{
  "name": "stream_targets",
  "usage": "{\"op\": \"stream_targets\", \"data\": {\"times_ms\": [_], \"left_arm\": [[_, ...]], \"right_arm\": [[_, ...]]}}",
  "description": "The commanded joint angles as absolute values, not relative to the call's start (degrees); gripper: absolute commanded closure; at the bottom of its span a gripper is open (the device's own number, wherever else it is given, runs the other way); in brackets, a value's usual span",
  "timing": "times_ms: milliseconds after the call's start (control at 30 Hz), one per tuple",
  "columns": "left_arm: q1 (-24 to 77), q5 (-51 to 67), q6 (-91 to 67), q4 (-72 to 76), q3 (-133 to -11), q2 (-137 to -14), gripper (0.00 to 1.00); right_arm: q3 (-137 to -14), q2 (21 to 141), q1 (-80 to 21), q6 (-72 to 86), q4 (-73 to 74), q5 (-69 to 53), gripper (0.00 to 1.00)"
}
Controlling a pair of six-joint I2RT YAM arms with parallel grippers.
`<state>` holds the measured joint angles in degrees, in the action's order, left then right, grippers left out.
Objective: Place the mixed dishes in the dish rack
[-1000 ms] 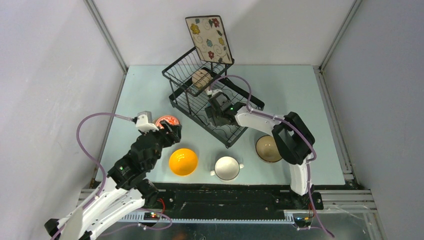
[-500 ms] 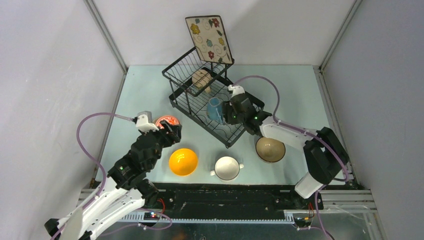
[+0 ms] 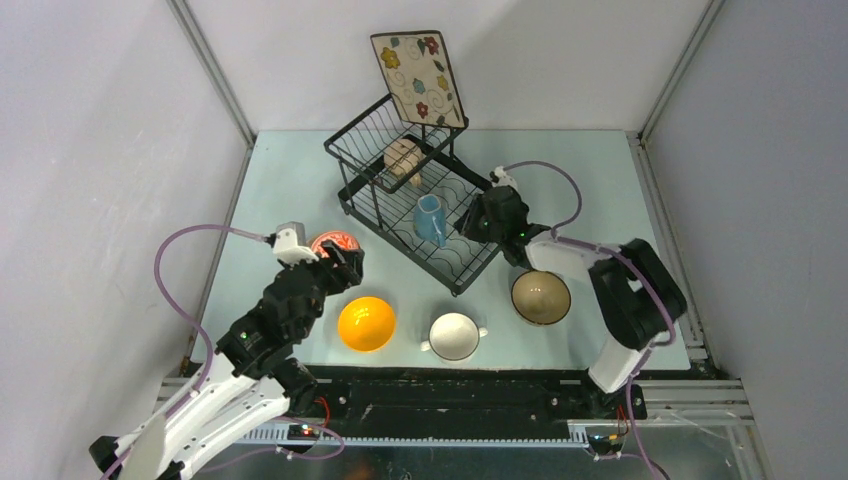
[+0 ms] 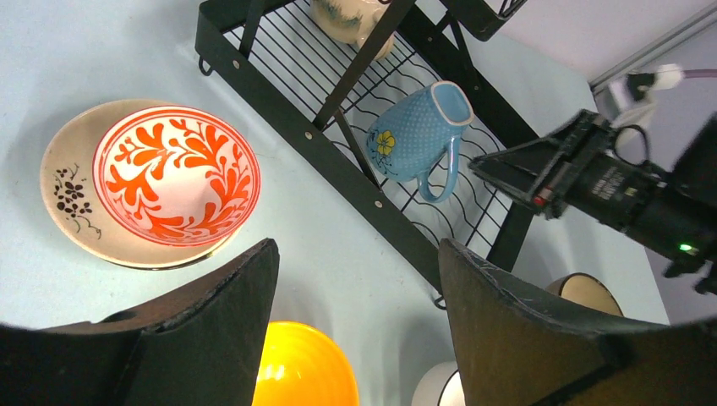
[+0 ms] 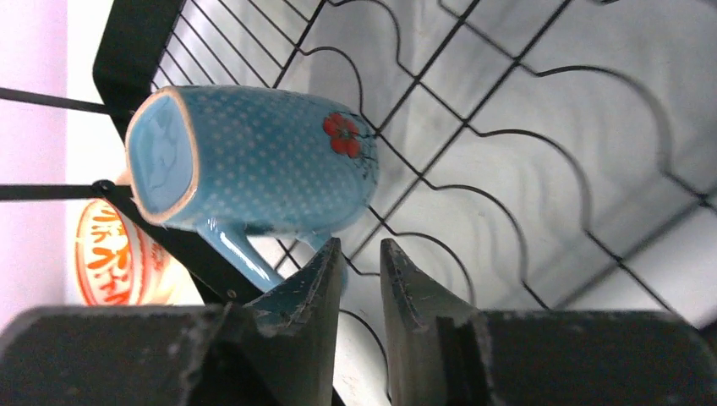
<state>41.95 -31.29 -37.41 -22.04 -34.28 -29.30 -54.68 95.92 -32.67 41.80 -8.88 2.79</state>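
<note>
Blue dotted mug (image 3: 430, 218) stands upside down on the black wire dish rack (image 4: 343, 169), on its flat tray; one beige mug (image 3: 403, 158) under the basket, one square floral plate (image 3: 418, 78) standing at the far end. Four bowls sit on the table (image 3: 290, 180): red-patterned bowl (image 4: 176, 182) on a cream round plate (image 4: 63, 182), orange-yellow bowl (image 3: 366, 323), white two-handled bowl (image 3: 454, 336), tan bowl (image 3: 540, 297). Left gripper (image 4: 357, 262) wide open, right gripper (image 5: 362, 254) narrowed to a slit, both empty.

- Black wire dish rack (image 4: 338, 165): blue mug (image 3: 430, 219) upside down on the flat tray; beige mug (image 3: 403, 158) under the basket; square floral plate (image 3: 418, 78) standing at the far edge.
- In front of the rack: red-patterned bowl (image 4: 176, 186) on cream round plate (image 4: 63, 182); orange-yellow bowl (image 3: 366, 323), white two-handled bowl (image 3: 454, 336) and tan bowl (image 3: 541, 297) upright in a row.
</note>
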Motion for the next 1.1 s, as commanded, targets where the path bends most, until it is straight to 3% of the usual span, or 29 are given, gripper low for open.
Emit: {"op": "stream_targets", "data": {"times_ms": [0,333,600,833,1067], "left_arm": [[41.68,-31.71,-36.94,-22.61,-35.46,-28.52,0.24],[41.68,-32.03,-37.44,-24.61,-35.51,-27.01,0.24],[41.73,-31.77,-37.76,-24.25,-35.27,-27.23,0.24],[41.69,-31.73,-37.71,-24.14,-35.25,-27.42,0.24],[41.73,-32.32,-37.93,-24.68,-35.33,-27.11,0.24]], "right_arm": [[-59.19,103.69,-34.51,52.85,-19.87,-3.03,0.76],[-73.33,118.11,-39.14,63.43,-31.83,-6.24,0.84],[-71.40,116.53,-38.17,63.27,-30.59,-4.44,0.85],[-66.08,113.99,-36.57,65.42,-32.65,0.84,0.94],[-71.94,121.09,-37.51,68.36,-37.17,4.28,0.98]]}}
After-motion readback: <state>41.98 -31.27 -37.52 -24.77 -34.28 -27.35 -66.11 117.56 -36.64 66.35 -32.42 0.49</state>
